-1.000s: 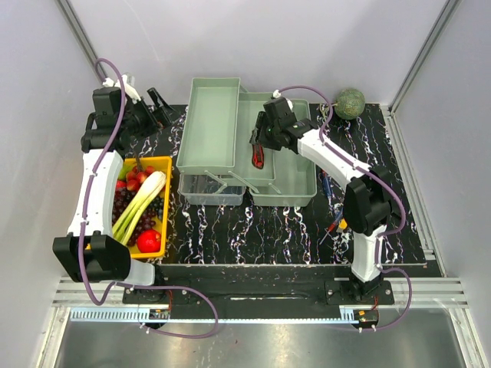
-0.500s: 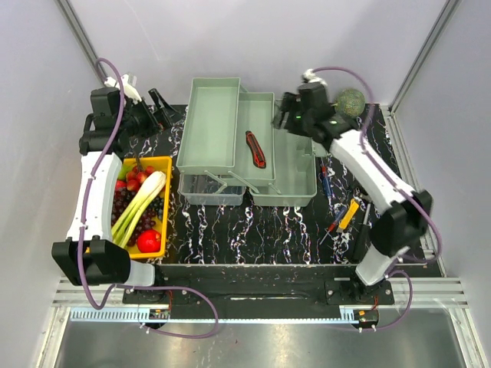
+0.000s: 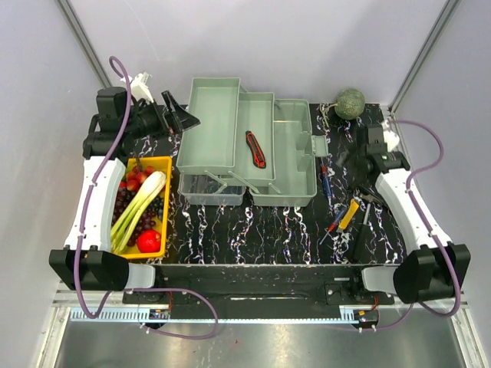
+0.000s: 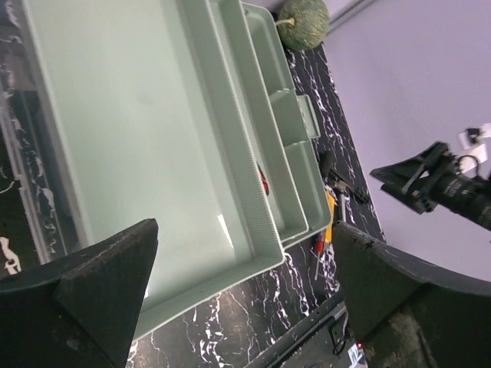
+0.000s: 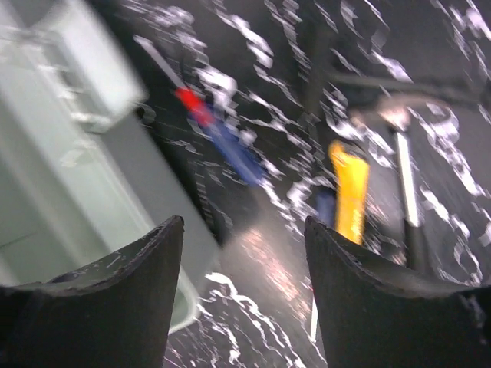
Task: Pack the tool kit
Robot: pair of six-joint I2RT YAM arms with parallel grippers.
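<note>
tool kit: the pale grey-green toolbox [image 3: 295,169] stands opened out mid-tabletop [image 3: 253,230], its trays stepped up toward the left
yellow tray [image 3: 168,201]: near left, just beside the toolbox, holding a leek [image 3: 142,201], dark grapes [image 3: 123,205] and a red fruit [image 3: 149,241]
loose hand tools: on the tabletop right of the toolbox; a yellow-handled tool [image 3: 349,214] lies touching or just beside a red-handled one [image 3: 335,222], and a blue-handled screwdriver [image 3: 326,182] lies farther back, near the box's right wall
right tool [image 5: 242,230]: hovering above those loose pieces, jaws apart with nothing between them; its wrist view is blurred
translucent lid [image 3: 207,188]: at the toolbox's near left corner, partly under the trays
red-and-black knife [image 3: 255,149]: lying lengthwise in the middle tray
top tray [image 3: 209,126]: the leftmost and highest tray, bare inside
left tool [image 4: 245,238]: far left, aimed across the top tray, jaws wide, holding nothing
green melon [image 3: 350,103]: far right corner of the tabletop, well apart from both tools
</note>
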